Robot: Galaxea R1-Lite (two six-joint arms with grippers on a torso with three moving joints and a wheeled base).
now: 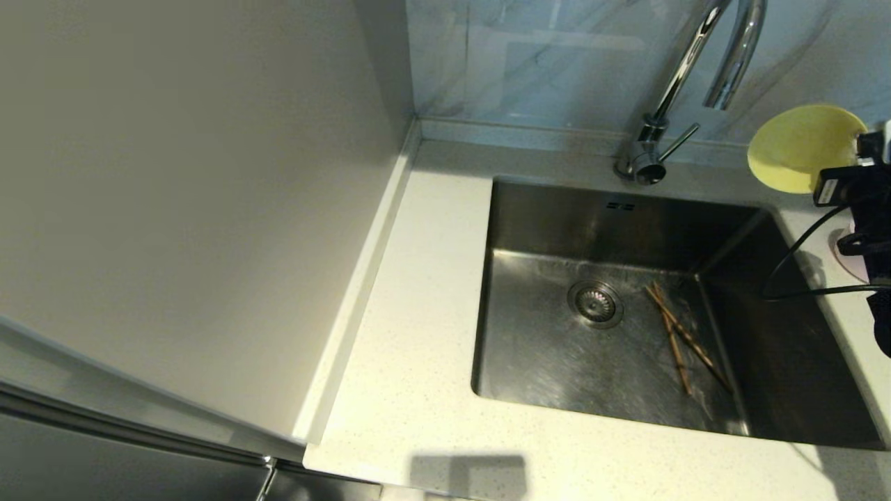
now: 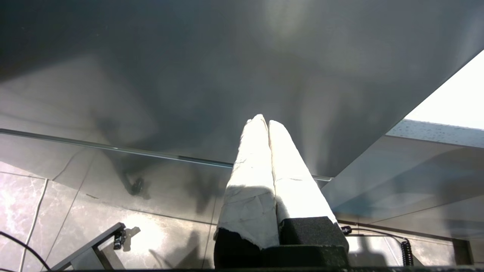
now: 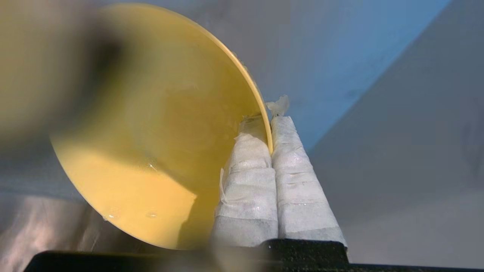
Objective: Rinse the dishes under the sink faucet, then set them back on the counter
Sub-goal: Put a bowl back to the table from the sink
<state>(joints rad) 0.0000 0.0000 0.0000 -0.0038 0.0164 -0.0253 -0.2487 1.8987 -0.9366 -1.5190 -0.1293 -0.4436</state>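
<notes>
My right gripper [image 3: 269, 124] is shut on the rim of the yellow-green bowl [image 3: 151, 143], one taped finger inside, one outside. The head view shows the bowl [image 1: 800, 147] held tilted in the air at the far right, beside the chrome faucet [image 1: 686, 66] and above the sink's back right corner. The chopsticks [image 1: 682, 337] lie crossed on the floor of the sink [image 1: 543, 348], right of the drain strainer [image 1: 595, 303]. A sliver of the pink bowl [image 1: 850, 259] shows on the counter behind my right arm. My left gripper [image 2: 264, 122] is shut and empty, down off the counter.
The speckled counter [image 1: 418, 306] runs along the sink's left and front sides, with a raised rim against the grey wall panel [image 1: 195, 195]. The faucet's lever [image 1: 679, 141] sticks out to the right. A black cable [image 1: 793, 271] loops over the sink's right side.
</notes>
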